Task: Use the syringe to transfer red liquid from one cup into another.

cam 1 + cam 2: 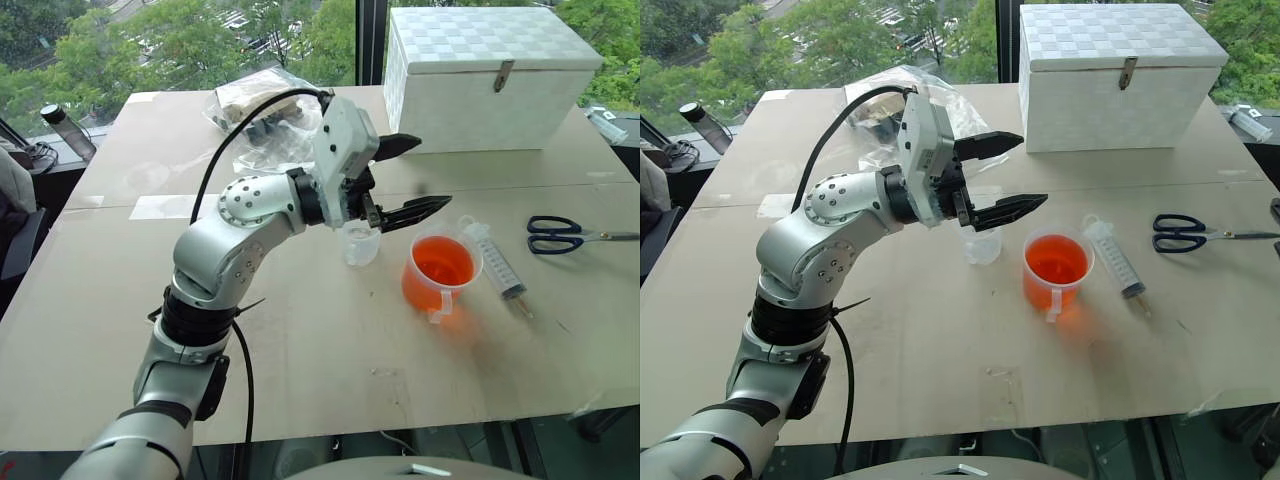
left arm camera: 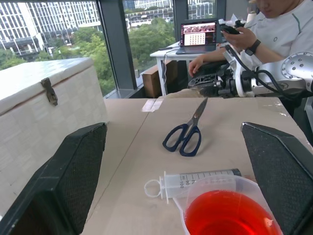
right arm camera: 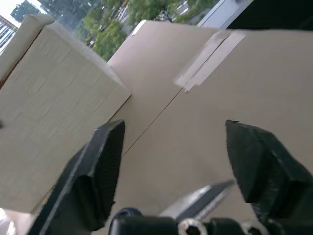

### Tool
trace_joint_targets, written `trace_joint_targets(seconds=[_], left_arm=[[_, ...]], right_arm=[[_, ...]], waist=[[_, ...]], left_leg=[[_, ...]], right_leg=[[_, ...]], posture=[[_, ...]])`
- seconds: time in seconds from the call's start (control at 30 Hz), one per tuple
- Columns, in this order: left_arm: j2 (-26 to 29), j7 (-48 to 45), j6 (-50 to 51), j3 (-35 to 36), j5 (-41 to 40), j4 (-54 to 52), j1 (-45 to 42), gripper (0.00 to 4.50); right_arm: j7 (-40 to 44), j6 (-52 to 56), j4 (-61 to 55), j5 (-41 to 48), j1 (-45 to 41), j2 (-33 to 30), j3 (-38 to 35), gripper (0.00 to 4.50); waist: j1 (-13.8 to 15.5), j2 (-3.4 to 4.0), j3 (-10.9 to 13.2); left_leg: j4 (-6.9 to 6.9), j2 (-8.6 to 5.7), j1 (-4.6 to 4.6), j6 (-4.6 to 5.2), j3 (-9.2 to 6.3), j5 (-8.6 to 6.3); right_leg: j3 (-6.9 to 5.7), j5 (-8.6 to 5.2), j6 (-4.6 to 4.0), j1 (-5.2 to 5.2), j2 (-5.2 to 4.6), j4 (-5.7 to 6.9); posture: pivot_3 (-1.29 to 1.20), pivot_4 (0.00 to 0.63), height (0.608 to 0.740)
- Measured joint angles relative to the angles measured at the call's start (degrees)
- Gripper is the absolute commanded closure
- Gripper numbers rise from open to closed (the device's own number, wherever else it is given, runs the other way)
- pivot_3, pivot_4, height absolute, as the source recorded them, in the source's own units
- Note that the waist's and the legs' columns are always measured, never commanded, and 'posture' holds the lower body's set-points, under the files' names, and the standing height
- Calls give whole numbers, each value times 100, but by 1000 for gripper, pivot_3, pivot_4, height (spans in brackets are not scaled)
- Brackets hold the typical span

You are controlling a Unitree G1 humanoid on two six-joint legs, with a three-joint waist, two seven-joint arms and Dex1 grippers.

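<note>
Orange-red liquid [image 1: 441,262] fills the lower part of the handled clear measuring cup [image 1: 439,277], which stands on the brown counter [image 1: 330,350] with its small handle toward the near edge. Just right of this cup lies the syringe [image 1: 495,264], flat on the counter, ring-topped plunger pointing away toward the white lidded box [image 1: 487,77] and narrow tip pointing toward the near edge; no jaws touch it. To the left of the measuring cup, close by but apart from it, stands the small handleless clear cup [image 1: 360,243], partly hidden behind the left gripper [image 1: 407,178]. That gripper hangs above the counter over the small cup, pointing toward the measuring cup, its two black jaws spread wide apart and holding nothing. Blue-handled scissors [image 1: 560,236] lie to the right of the syringe, well apart from it. A crumpled clear plastic bag [image 1: 250,110] rests at the far side of the counter behind the left arm. In the right wrist view, the right gripper [image 3: 171,161] shows its jaws standing apart and empty above the counter by the scissors' blade, near the white box. A seated person [image 2: 274,24] appears beyond the counter in the left wrist view.
</note>
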Motion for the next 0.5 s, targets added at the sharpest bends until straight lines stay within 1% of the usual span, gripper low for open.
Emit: trace_joint_targets(seconds=[0.1, 0.17, 0.2, 0.27, 0.33, 0.43, 0.5], left_arm=[[45, -17, 1, 21, 14, -4, 13, 0], [192, -79, 8, 56, 35, -12, 46, 0], [380, -148, 43, 95, 70, -9, 61, 0], [731, -318, 161, 84, 121, -42, 59, 0], [1122, -512, 374, 97, 125, -43, 8, 0], [1343, -776, 557, 178, 0, -85, -129, 0], [1482, -925, 571, 270, -42, -152, -210, 0]], right_arm=[[603, 333, -270, 20, 236, -258, -160, 55], [1366, 807, -1440, -24, 939, -585, 187, 55], [1766, 1081, -2241, -93, 1267, -802, 553, 55], [2087, 1438, -3250, -203, 1572, -1153, 1068, 55], [2171, 1942, -4057, -132, 1493, -1331, 1555, 55], [1838, 2715, -4537, 16, 613, -1324, 2162, 55], [1771, 3162, -4762, 83, 13, -1352, 2570, 55]], waist=[[8, 6, 3], [3, 10, 2], [-36, 6, 3], [-105, 4, 5], [-153, 3, 6], [-133, -4, 16], [-91, -12, 20]], left_leg=[[-3, 0, 0, -2, -1, 1], [-7, 3, 0, -7, -2, 4], [-8, 16, 5, -10, -3, 6], [-7, 17, 10, -12, -9, 6], [-6, 17, 14, -14, -19, 8], [10, 11, 7, -14, -24, 8], [17, 10, 0, -14, -34, 8]], right_leg=[[0, -1, 2, 0, 1, 0], [1, -2, 3, -3, 4, 2], [18, -1, 2, -3, 3, 3], [19, -1, 1, -4, 4, 13], [17, 0, 0, -2, 6, 17], [14, 2, 3, -4, 5, 20], [3, 2, 4, -3, 5, 13]], posture=[[0, 150, 740], [0, 150, 740], [0, 150, 740], [0, 150, 740], [0, 150, 740], [0, 150, 740], [0, 150, 740]])
